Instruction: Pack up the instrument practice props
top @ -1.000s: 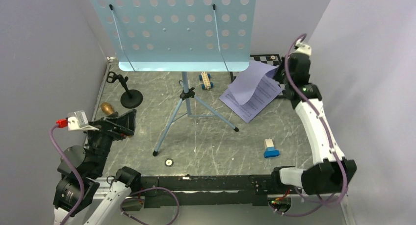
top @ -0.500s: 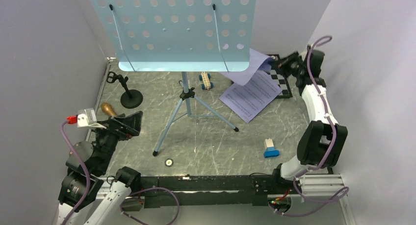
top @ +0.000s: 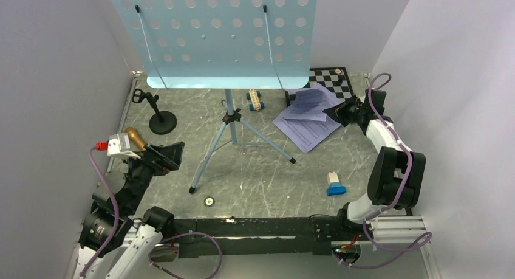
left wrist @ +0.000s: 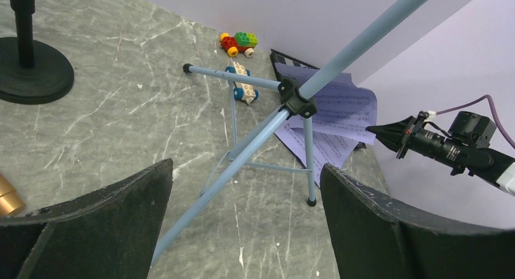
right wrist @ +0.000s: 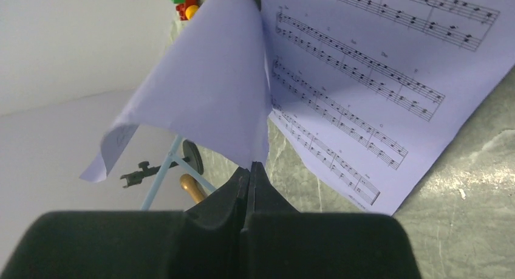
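— State of the right gripper (right wrist: 250, 169)?
— Pressed flat together on one corner of a thin pale-lavender sheet-music page (right wrist: 206, 90), curled up and over from the tips.
— And the other pale-lavender printed pages (top: 306, 128)?
— Flat on the grey marbled table (top: 261, 175), far right, at the near edge of the black-and-white chessboard (top: 331, 78).
— Handling?
— Limp and very light, by the look of it. Likely to flop, fold or crease if dragged, and to tear if yanked by one corner. Best taken at an edge or corner, lifted slowly, laid down flat.
— The left gripper (left wrist: 246, 166)?
— Spread wide and holding nothing. Raised at the near left, facing the legs of the light-blue tripod music stand with hole-punched desk (top: 212, 42).
— Where to take that?
— Probably stiff metal, tall and top-heavy, so prone to tipping. Safest round the central pole close to the black collar (left wrist: 296, 99). Not by the thin legs, nor by the broad desk.
— Microphone?
— Gold-brown microphone (top: 134, 137), lying just beside the left wrist. Smooth and rounded, apt to roll or slip, so better gripped across the body. Farther back, the small black round-based mic stand (top: 162, 122), upright near the left wall. Rigid, with a weighted look at the base. Easiest by the slim stem.
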### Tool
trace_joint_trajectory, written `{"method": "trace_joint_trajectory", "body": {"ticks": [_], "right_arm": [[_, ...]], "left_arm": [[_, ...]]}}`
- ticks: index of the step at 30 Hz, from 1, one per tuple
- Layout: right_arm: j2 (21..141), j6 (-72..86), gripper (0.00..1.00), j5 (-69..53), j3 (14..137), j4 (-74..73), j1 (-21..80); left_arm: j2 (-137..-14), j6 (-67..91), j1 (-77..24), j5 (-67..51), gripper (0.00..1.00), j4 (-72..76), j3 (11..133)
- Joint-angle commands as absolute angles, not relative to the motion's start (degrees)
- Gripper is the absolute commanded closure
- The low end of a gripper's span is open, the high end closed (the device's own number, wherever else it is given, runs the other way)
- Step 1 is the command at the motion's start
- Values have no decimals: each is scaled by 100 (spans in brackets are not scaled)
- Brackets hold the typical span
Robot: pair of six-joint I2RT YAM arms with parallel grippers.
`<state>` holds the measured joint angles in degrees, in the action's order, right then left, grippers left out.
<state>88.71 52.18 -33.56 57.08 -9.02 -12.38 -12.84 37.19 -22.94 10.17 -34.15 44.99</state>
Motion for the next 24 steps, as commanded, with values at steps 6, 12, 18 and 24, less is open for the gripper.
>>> {"method": "trace_joint_trajectory", "body": {"ticks": [6,12,18,24], "right_arm": [[8785,4959,100,-3500,5261,-454,-1277],[8475,4952,100,-3668,5409,-506,-1136],[8531,4730,100,-3404,5022,-506,-1143],[8721,4502,96,-2990,5032,-804,-1143]], "left_arm": [[-1184,3837,-2276,815,6,-3408,4389],[-1156,3872,-2276,772,6,-3415,4304],[-1089,3936,-2276,725,6,-3450,4235],[-934,3946,-2275,785,5,-3621,4146]]}}
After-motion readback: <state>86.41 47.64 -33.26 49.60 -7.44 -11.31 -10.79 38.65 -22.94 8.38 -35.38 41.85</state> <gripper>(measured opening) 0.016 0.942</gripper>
